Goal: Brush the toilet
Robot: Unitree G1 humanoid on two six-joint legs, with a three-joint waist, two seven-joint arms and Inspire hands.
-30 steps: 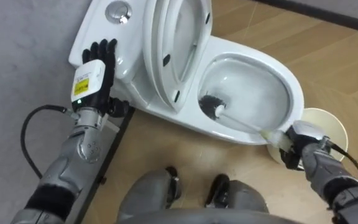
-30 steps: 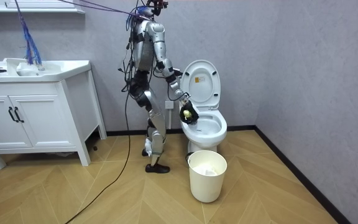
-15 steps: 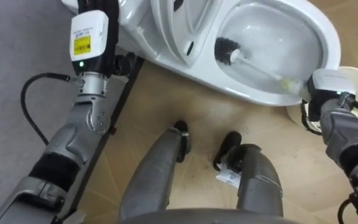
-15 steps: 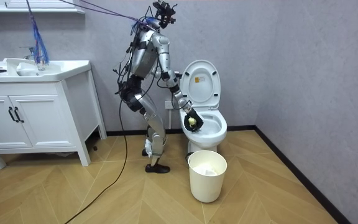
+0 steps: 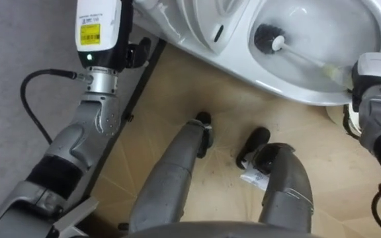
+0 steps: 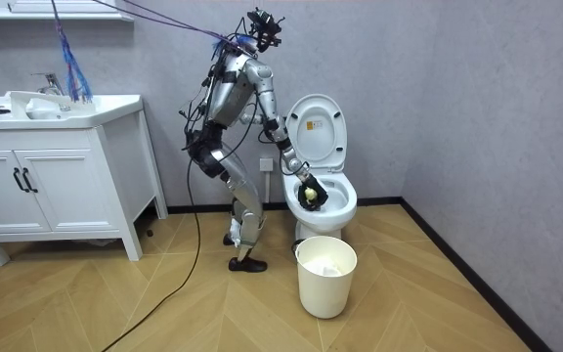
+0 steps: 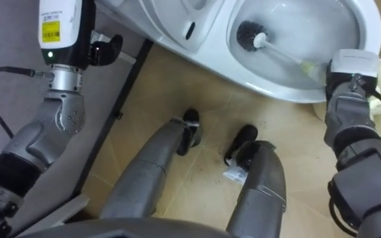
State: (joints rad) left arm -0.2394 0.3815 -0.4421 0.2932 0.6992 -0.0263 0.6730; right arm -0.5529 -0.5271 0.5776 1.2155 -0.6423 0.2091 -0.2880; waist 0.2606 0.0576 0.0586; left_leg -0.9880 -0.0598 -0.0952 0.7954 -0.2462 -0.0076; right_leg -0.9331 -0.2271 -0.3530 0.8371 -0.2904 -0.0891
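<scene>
Yellow sticker [image 6: 312, 124] on toilet lid [image 6: 328, 142], print unreadable

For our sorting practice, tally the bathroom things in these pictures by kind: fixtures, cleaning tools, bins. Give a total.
Fixtures: 2 (toilet, washbasin cabinet)
Cleaning tools: 1 (toilet brush)
Bins: 1 (waste bin)
Total: 4
</scene>
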